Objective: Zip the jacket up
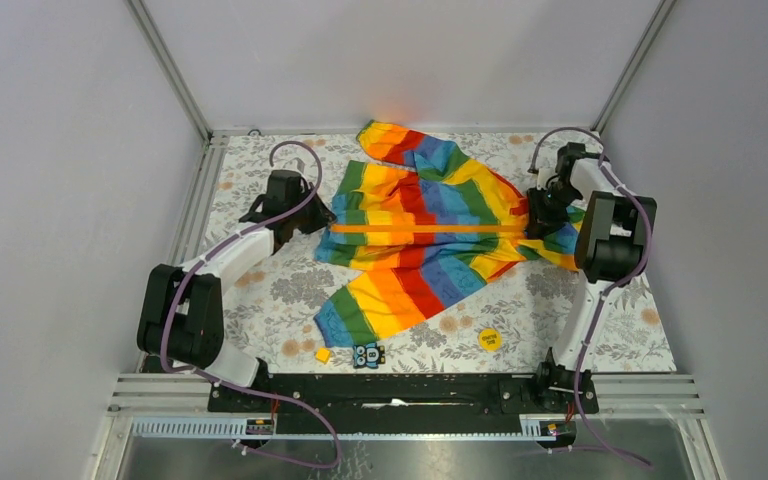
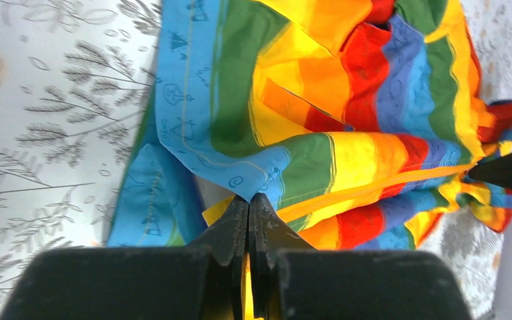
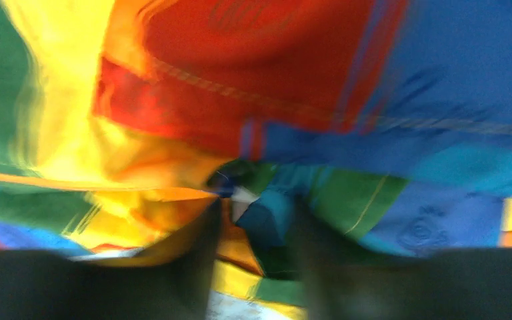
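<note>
So the desk [image 1: 600, 320] has a flowery grey-and-white cover, and the jacket [image 1: 430, 195] is lying flat in the middle of it, turned sideways. One sleeve points to the far edge and the other sleeve [image 1: 380, 300] angles toward the near edge. It has rainbow stripes all over. The orange zipper strip [image 1: 420, 229] runs straight left to right across it, pulled pretty taut between the two arms.

The left gripper [image 2: 249, 200] is at the left end of the strip. It's clenched tight on the jacket's edge, and you can see a sliver of yellow fabric pinched between the fingers. The right gripper [image 1: 537, 215] is at the opposite end, buried in bunched-up cloth. Its wrist view is really blurry. The fingers [image 3: 203, 243] look parted with fabric sitting in the gap, but honestly I can't tell if it's grasping anything or let go.

There's also small stuff near the front edge, well apart from the jacket's body: a round yellow disc [image 1: 489, 339], a little dark tile [image 1: 368, 354] with light markings, and a tiny yellow cube [image 1: 323, 354] just beside it.
</note>
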Controlling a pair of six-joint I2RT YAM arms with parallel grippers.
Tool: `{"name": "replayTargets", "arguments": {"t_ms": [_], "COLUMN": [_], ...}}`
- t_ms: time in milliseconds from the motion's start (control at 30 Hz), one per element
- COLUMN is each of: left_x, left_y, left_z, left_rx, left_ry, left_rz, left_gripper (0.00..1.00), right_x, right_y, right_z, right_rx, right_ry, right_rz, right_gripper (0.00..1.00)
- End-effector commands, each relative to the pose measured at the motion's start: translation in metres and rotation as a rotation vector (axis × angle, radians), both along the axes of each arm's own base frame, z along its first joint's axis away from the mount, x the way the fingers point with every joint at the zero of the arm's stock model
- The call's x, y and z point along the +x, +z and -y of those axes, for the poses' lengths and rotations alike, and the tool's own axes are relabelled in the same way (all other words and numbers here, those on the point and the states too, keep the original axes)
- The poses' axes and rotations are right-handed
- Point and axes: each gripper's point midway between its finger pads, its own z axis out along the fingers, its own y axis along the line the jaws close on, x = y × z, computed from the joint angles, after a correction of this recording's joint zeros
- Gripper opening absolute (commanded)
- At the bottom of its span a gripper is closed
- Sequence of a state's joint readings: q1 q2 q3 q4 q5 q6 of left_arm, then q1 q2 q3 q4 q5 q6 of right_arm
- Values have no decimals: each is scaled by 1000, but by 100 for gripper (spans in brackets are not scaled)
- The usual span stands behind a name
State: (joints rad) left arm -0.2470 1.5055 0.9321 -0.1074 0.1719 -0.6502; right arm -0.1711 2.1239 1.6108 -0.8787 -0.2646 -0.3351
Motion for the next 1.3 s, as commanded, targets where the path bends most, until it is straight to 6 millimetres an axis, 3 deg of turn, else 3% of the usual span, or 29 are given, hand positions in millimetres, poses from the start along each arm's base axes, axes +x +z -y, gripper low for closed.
{"name": "replayTargets", "arguments": {"t_ms": [0, 100, 233, 300, 367, 433, 567, 667, 733, 833, 933, 1033, 1267], "left_x": [25, 27, 26, 23, 18, 9, -18, -44, -63, -94, -123, -147, -158], "left_y": [10, 14, 41, 66, 93, 124, 198, 263, 301, 357, 401, 429, 440], "left_z": [-32, -39, -42, -40, -32, -17, 14, 23, 23, 12, -7, -23, -35], "left_rx": [97, 129, 174, 190, 185, 137, 36, -9, -22, -30, -35, -49, -35], "left_ry": [86, 114, 124, 112, 71, -11, -207, -302, -327, -305, -224, -158, -102], "left_rz": [71, 64, 94, 147, 213, 281, 454, 618, 713, 880, 1046, 1150, 1185], "left_gripper": [2, 42, 81, 89, 91, 95, 99, 99, 99, 99, 99, 99, 99], "right_x": [34, 37, 23, 12, -8, -28, -67, -105, -131, -168, -189, -203, -208], "right_y": [51, 86, 133, 158, 193, 232, 327, 394, 429, 466, 475, 474, 466], "right_z": [23, -6, -72, -99, -135, -158, -141, -118, -98, -72, -61, -50, -41], "right_rx": [-251, -260, -223, -136, 77, 257, 372, 394, 388, 376, 363, 335, 268], "right_ry": [-168, -227, -269, -312, -280, -224, -314, -338, -388, -461, -486, -518, -523], "right_rz": [223, 338, 469, 522, 540, 612, 943, 1209, 1365, 1540, 1602, 1632, 1639], "right_gripper": [97, 100, 100, 100, 100, 100, 100, 100, 100, 100, 100, 100, 100]}}
